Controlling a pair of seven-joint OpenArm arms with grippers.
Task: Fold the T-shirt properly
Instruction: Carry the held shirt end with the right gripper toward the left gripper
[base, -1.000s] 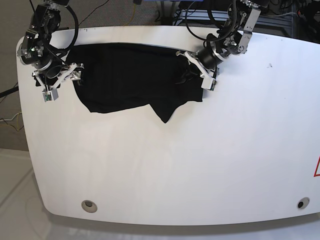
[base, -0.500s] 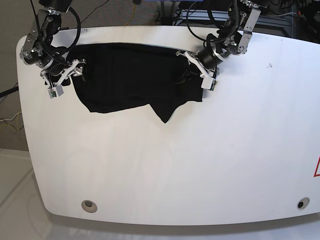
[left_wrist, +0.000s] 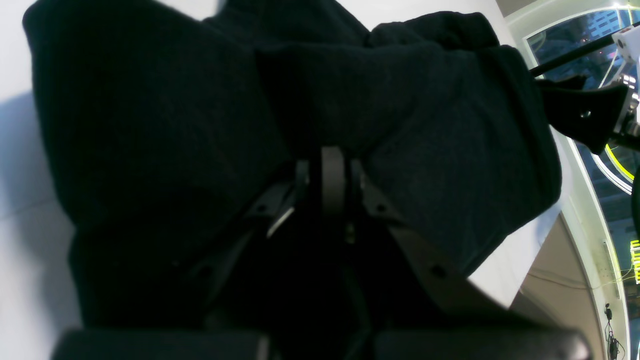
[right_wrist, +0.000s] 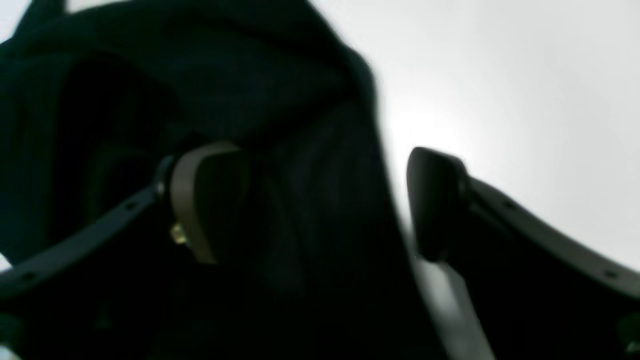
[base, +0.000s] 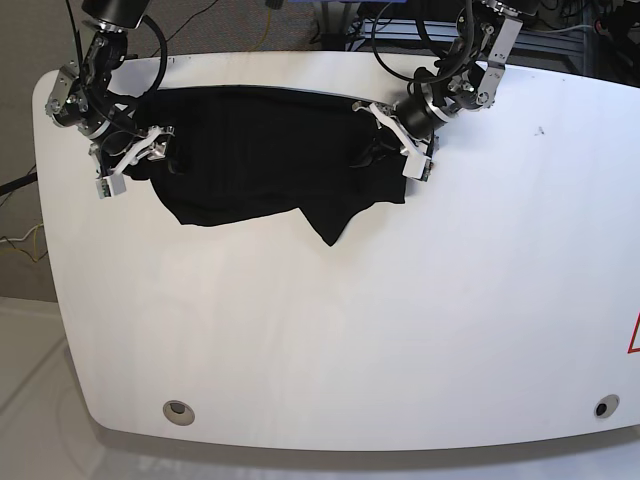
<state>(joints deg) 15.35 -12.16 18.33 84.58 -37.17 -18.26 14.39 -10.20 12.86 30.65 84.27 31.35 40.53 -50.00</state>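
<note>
One T-shirt, black, spread crumpled along far edge of white surface. Two end effectors: left end effector clamped on shirt's edge; right end effector gaping wide astride opposite edge, cloth between fingers, not pinched.

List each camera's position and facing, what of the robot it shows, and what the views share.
Base: mounted high in front, looking down on the white table; shows both arms, the T-shirt spread at the far edge, the left gripper and the right gripper.
Left wrist: on the left arm, looking along the shut left gripper, pinched on bunched T-shirt.
Right wrist: on the right arm, blurred; the open right gripper straddles the T-shirt's edge.
Shared: all three show the T-shirt and table.
</note>
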